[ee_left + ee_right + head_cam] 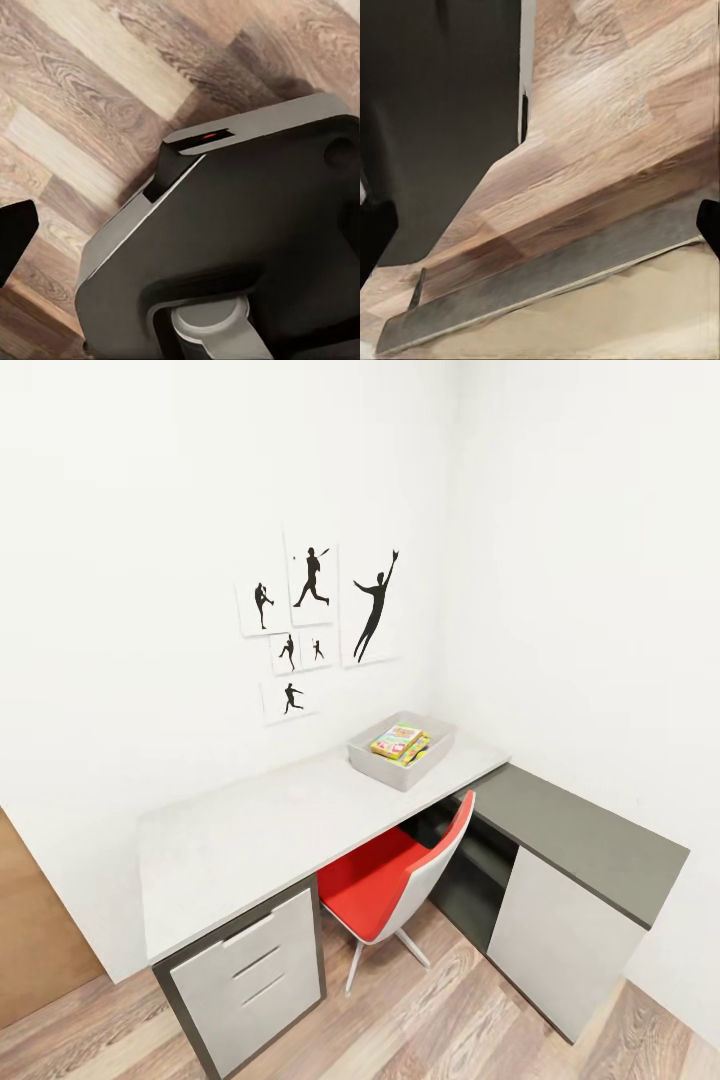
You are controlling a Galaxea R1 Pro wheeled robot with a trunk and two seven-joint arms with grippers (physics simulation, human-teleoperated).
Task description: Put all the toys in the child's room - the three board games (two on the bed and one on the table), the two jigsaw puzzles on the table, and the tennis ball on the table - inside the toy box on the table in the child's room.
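We see the toy box (402, 752) on the table (270, 825), toys inside, no print readable. Our claws are released, not clenched.

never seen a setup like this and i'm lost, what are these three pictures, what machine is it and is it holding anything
These are simulator renders from one wheeled robot with two arms.

The big picture comes from a camera on its head. It looks down into a child's room: a long grey table with white drawers, a red chair tucked under it, a lower dark cabinet to the side, and black baseball silhouettes on the wall. At the table's far end sits the grey toy box, with colourful toys already inside. The rest of the tabletop looks bare.

The other two pictures come from cameras near each arm's jaws. Both point down at the wood plank floor; the left one also shows part of the robot's own dark body. Only dark finger edges show at the borders, and nothing appears between them.
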